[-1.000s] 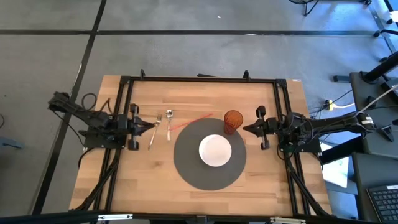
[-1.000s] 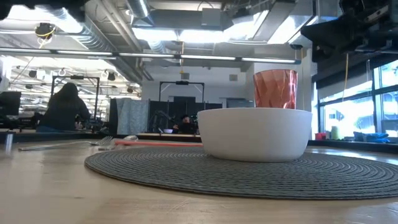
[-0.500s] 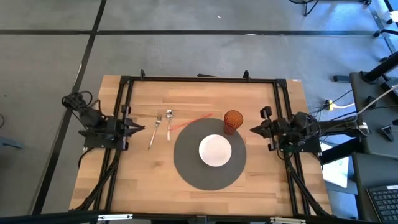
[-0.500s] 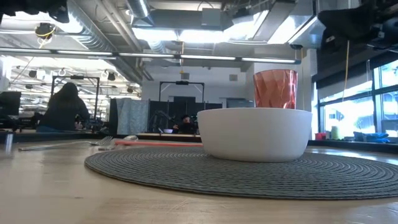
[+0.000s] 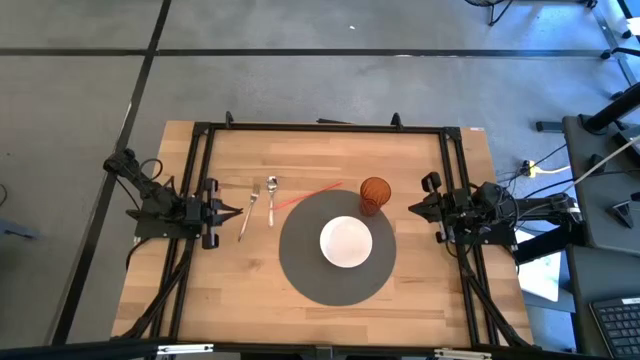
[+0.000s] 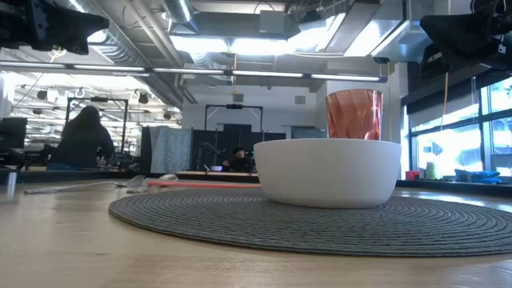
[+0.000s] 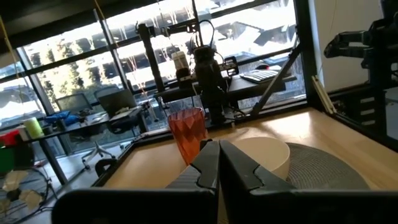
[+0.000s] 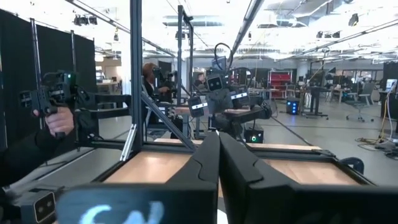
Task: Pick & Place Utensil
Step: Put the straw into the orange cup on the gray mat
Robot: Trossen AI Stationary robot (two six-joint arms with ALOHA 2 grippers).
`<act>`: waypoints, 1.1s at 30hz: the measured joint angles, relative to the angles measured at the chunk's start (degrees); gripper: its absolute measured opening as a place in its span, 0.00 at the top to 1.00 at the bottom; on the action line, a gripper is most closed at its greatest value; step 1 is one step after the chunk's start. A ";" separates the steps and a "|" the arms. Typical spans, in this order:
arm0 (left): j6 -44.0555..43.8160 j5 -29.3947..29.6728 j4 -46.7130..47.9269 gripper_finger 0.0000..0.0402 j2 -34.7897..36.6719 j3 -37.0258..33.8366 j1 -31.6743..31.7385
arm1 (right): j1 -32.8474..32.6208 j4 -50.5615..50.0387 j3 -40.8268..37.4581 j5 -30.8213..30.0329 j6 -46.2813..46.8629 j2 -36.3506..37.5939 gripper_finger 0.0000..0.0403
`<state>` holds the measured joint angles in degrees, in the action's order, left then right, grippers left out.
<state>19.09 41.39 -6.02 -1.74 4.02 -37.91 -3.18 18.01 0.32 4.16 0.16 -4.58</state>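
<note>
A silver fork (image 5: 248, 211) and a silver spoon (image 5: 271, 198) lie flat on the wooden table, left of a round grey placemat (image 5: 300, 262). A thin red stick (image 5: 310, 195) lies beside them. A white bowl (image 5: 346, 242) sits on the mat and an orange cup (image 5: 374, 195) stands at its far edge. My left gripper (image 5: 232, 210) is shut and empty, just left of the fork; the left wrist view (image 7: 219, 163) shows its fingers together. My right gripper (image 5: 413, 208) is shut and empty, right of the cup; the right wrist view (image 8: 219, 154) shows its fingers together.
A black metal frame (image 5: 320, 127) runs round the table's far, left and right sides. In the low view the bowl (image 6: 328, 172) and cup (image 6: 354, 114) stand in the middle, with the fork (image 6: 80, 186) at the left. A person (image 6: 80, 140) sits in the room beyond.
My left gripper has drawn back toward the table's left edge, away from the fork. My right gripper has drawn back toward the table's right edge, away from the cup. The utensils, bowl and cup have stayed where they were.
</note>
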 joint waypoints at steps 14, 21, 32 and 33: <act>0.46 -4.03 -11.03 0.99 -0.76 -3.55 2.63 | 0.00 -0.40 0.01 -0.03 0.75 -0.02 0.99; -10.67 -0.16 2.06 1.00 -0.95 -3.53 4.00 | 0.00 -0.36 0.02 -0.04 0.70 -0.02 0.99; -2.50 -4.23 -1.96 1.00 -3.30 -3.55 13.51 | 0.02 -0.27 0.02 -0.11 -1.21 -0.04 0.98; -2.01 -5.67 -2.11 1.00 -3.22 -3.55 15.30 | 0.02 -0.16 0.02 -0.20 -1.33 -0.04 0.98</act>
<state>17.08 35.71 -8.13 -4.96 0.47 -22.61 -3.16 17.85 0.34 3.97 -1.17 -4.62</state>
